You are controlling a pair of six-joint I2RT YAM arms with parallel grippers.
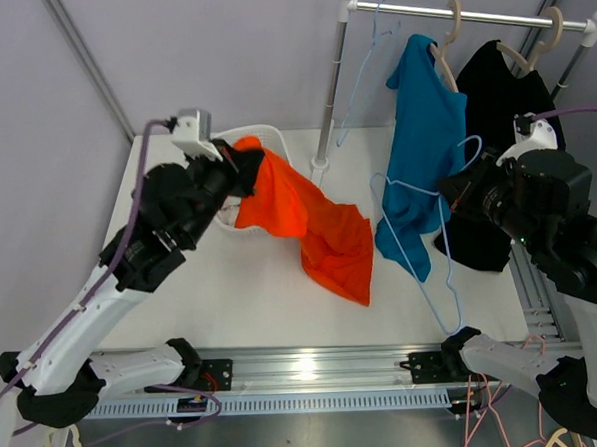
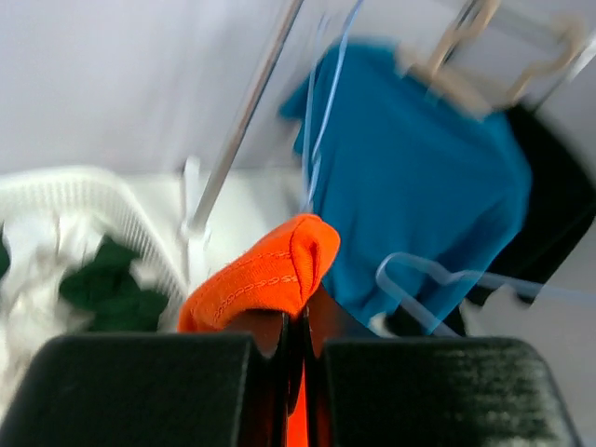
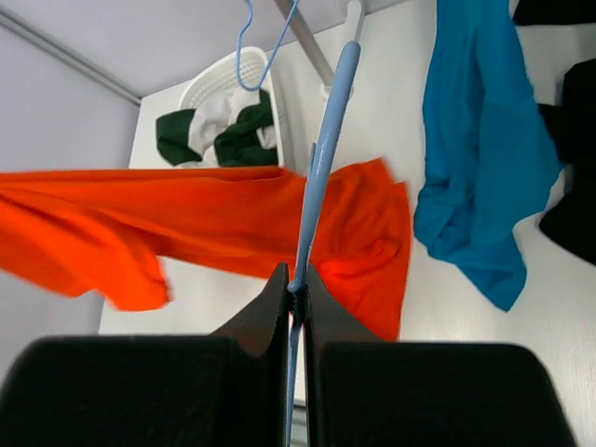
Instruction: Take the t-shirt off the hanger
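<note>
The orange t-shirt [image 1: 314, 223] hangs in the air from my left gripper [image 1: 244, 176] and trails down to the right onto the white table. In the left wrist view the left gripper [image 2: 300, 321] is shut on a fold of the shirt [image 2: 270, 275]. My right gripper [image 1: 447, 194] is shut on a light blue wire hanger [image 1: 413, 263], which looks bare and stands apart from the shirt, to its right. In the right wrist view the hanger [image 3: 326, 140] rises from the closed right gripper [image 3: 298, 284], with the shirt [image 3: 205, 223] stretched out behind it.
A white basket [image 1: 279, 139] with green and white clothes [image 3: 233, 130] sits behind the left gripper. A rack with a rail [image 1: 468, 16] and pole [image 1: 330, 92] carries a teal shirt [image 1: 420, 157], a black garment [image 1: 497, 103] and a spare blue hanger [image 1: 366, 70].
</note>
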